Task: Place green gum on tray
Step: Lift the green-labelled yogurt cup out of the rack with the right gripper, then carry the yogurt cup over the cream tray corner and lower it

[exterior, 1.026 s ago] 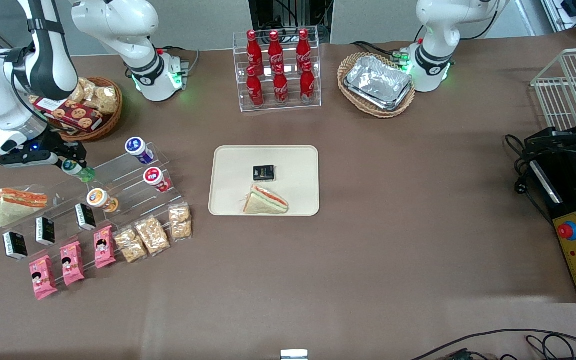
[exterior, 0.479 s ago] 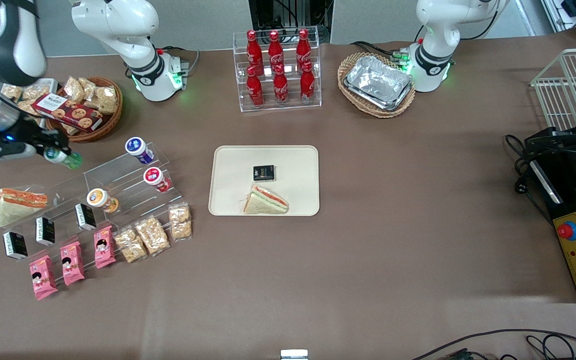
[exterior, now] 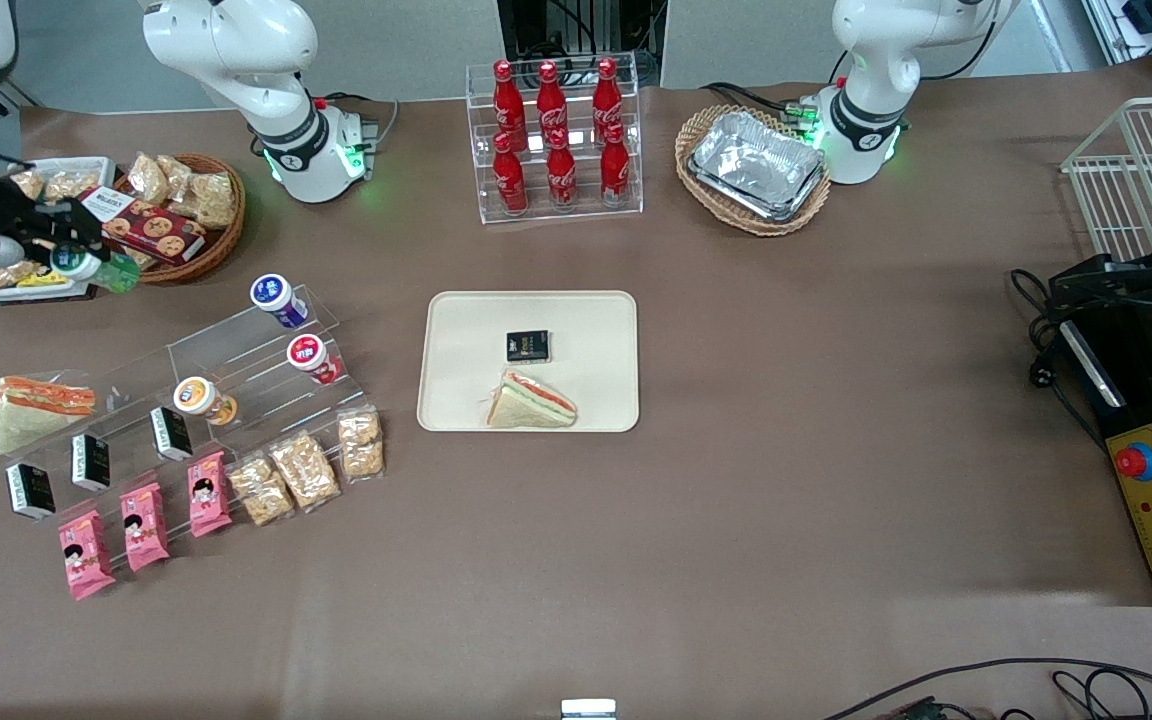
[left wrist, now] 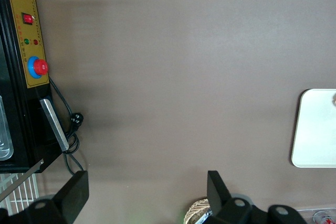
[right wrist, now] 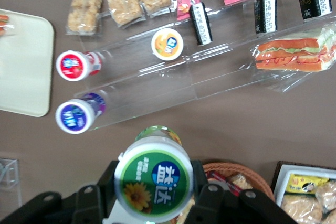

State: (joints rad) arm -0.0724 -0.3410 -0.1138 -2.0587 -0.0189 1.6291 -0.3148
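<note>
The green gum (exterior: 96, 267) is a small bottle with a translucent green body and a white lid with a green label (right wrist: 153, 182). My right gripper (exterior: 76, 262) is shut on it and holds it in the air above the table, next to the wicker snack basket (exterior: 218, 232), at the working arm's end. The black fingers (right wrist: 202, 182) press on both sides of the lid. The cream tray (exterior: 456, 330) lies mid-table with a black packet (exterior: 527, 346) and a wrapped sandwich (exterior: 531, 400) on it. Its corner shows in the wrist view (right wrist: 23, 72).
A clear stepped rack (exterior: 236, 340) holds a blue-purple bottle (exterior: 274, 297), a red bottle (exterior: 312, 357), an orange-lidded bottle (exterior: 200, 398), black packets and a sandwich (exterior: 36, 405). Pink packs and cracker bags lie nearer the camera. Cola bottles (exterior: 554, 135) and foil trays (exterior: 758, 165) stand farther back.
My gripper has lifted the green gum off the rack and carried it up and away from the camera, toward the snack basket at the table's end.
</note>
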